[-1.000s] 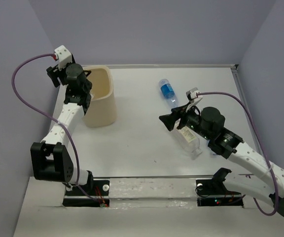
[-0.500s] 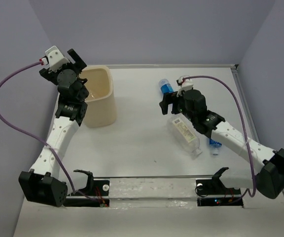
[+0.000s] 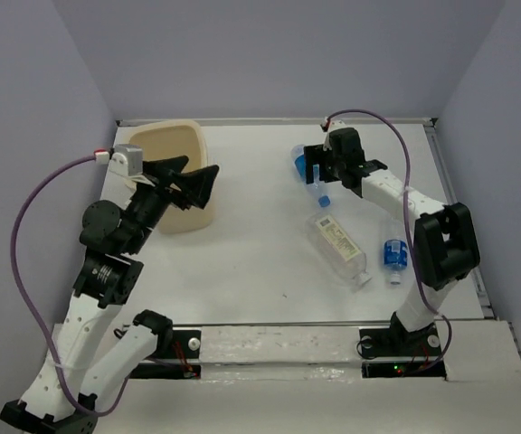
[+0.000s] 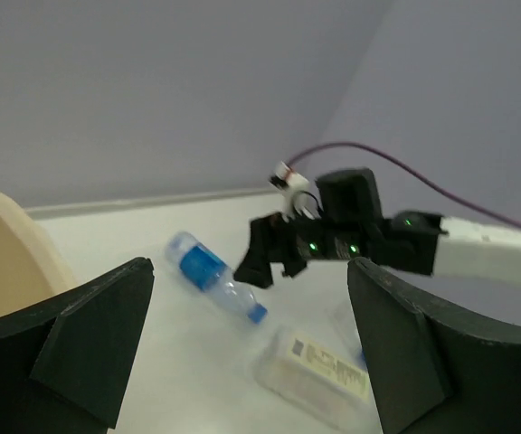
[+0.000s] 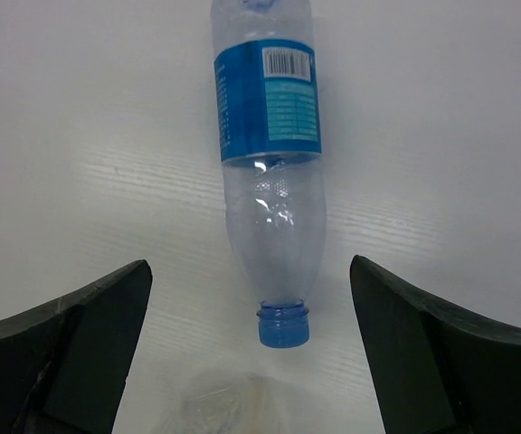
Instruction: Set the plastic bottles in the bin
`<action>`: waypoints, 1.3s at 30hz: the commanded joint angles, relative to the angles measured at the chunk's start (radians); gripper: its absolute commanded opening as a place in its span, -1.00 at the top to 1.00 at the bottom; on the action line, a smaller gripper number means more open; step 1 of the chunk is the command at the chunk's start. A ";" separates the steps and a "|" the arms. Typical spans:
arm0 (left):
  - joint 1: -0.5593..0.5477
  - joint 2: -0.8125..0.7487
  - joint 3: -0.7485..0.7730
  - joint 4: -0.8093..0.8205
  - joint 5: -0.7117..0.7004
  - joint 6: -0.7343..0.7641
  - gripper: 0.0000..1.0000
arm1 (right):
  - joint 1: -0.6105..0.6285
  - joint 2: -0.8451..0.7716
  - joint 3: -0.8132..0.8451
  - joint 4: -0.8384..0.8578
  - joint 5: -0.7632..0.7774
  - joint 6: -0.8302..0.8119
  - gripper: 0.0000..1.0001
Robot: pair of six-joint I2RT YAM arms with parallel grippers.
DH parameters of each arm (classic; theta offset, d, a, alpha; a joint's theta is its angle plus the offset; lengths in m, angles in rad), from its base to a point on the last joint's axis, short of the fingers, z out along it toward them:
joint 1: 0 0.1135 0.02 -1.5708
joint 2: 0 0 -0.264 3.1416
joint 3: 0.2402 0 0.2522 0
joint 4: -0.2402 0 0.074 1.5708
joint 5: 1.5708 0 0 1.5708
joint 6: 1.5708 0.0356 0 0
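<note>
The cream-beige bin (image 3: 188, 134) stands at the far left; its edge also shows in the left wrist view (image 4: 7, 244). A blue-labelled bottle (image 3: 305, 163) lies at the far right of centre. My right gripper (image 3: 317, 179) hovers over its neck end, open and empty, with the blue cap (image 5: 283, 325) between the spread jaws. A squarish white-labelled bottle (image 3: 337, 246) lies nearer. A second blue-labelled bottle (image 3: 393, 255) lies to its right. My left gripper (image 3: 194, 181) is open and empty, raised beside the bin and facing right toward the bottles (image 4: 208, 276).
The white table ends in a raised rim at the back (image 3: 269, 120) and right (image 3: 450, 199). Purple-grey walls enclose it. A purple cable (image 3: 25, 244) loops off the left arm. The right arm (image 4: 441, 253) reaches across the left wrist view.
My left arm rose and moved to the right and now points right, jaws open. My right arm reached farther back, its gripper now over the far blue-labelled bottle.
</note>
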 commanded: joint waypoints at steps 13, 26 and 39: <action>-0.047 -0.105 -0.319 0.008 0.413 -0.014 -0.98 | -0.041 0.309 0.235 -0.124 -0.090 -0.040 -0.88; -0.041 -0.096 -0.314 -0.042 0.321 -0.011 -0.98 | -0.041 0.398 0.337 -0.123 -0.016 -0.063 -0.32; -0.047 0.027 -0.219 0.081 0.303 -0.187 -0.98 | 0.007 -0.082 0.110 0.115 -0.209 -0.001 -0.11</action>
